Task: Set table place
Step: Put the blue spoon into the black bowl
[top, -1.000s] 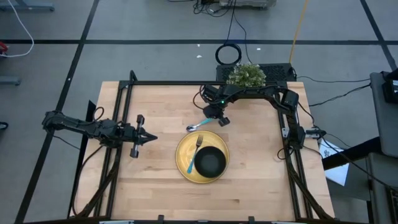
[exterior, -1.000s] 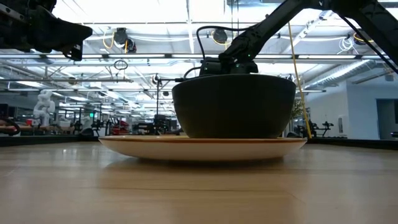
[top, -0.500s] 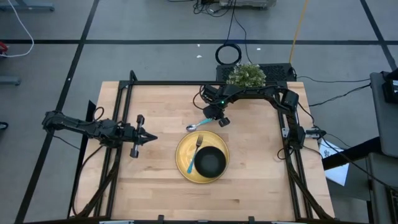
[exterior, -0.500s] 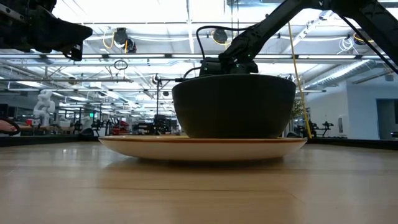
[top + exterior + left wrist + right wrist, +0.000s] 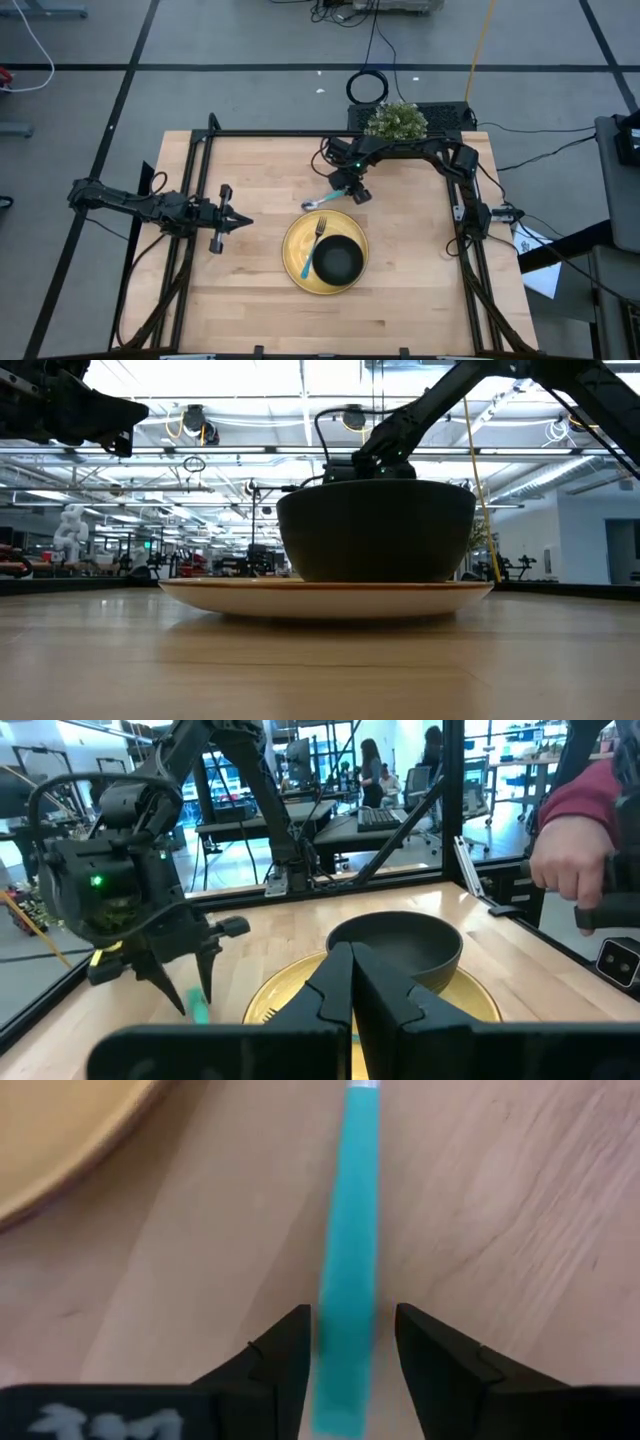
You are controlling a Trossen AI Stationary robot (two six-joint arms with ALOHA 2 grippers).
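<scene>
The yellow plate (image 5: 292, 252) lies at the table's middle with a black bowl (image 5: 340, 261) and a teal-handled fork (image 5: 312, 248) on it. Just beyond the plate's far rim a spoon (image 5: 318, 203) lies flat on the wood. My right gripper (image 5: 352, 1320) is open, pointing down over the spoon's teal handle (image 5: 350, 1230). One finger stands on each side of the handle, with a little gap on both sides. My left gripper (image 5: 243, 222) is shut and hovers left of the plate, pointing at it.
A green plant (image 5: 396, 120) stands at the far edge behind the right arm. Black rails (image 5: 190, 260) run along the table's sides. A person's hand (image 5: 565, 870) shows beyond the table's front edge. Bare wood lies near the front edge and right of the plate.
My right gripper has opened over the spoon's handle, easing slightly down. The spoon stays flat on the table where it was.
</scene>
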